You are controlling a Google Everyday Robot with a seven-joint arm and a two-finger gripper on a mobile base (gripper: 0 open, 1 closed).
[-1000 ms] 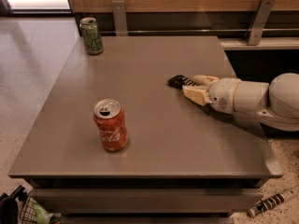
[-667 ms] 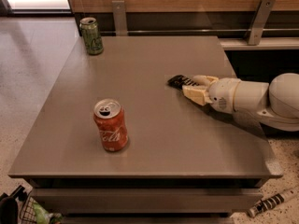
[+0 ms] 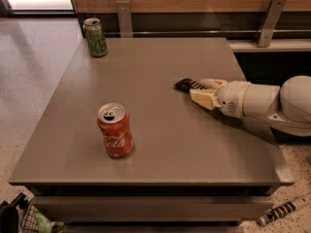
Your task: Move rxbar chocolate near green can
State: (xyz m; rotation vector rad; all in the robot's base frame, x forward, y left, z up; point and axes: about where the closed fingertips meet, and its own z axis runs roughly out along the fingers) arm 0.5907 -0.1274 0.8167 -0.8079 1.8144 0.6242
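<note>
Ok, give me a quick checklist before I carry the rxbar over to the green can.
1. Claw at the rxbar chocolate, right side of the table: ok.
2. Bar secured in claw: cannot tell.
3. Green can upright at the far left corner: ok.
4. Straight line from bar to green can has nothing standing in it: ok.
5. Red can stands near the front, off that line: ok.

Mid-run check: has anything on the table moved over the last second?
No visible change. The gripper stays at the rxbar chocolate on the right side of the table, and the bar has not shifted. The green can remains at the far left corner, the red soda can near the front.
</note>
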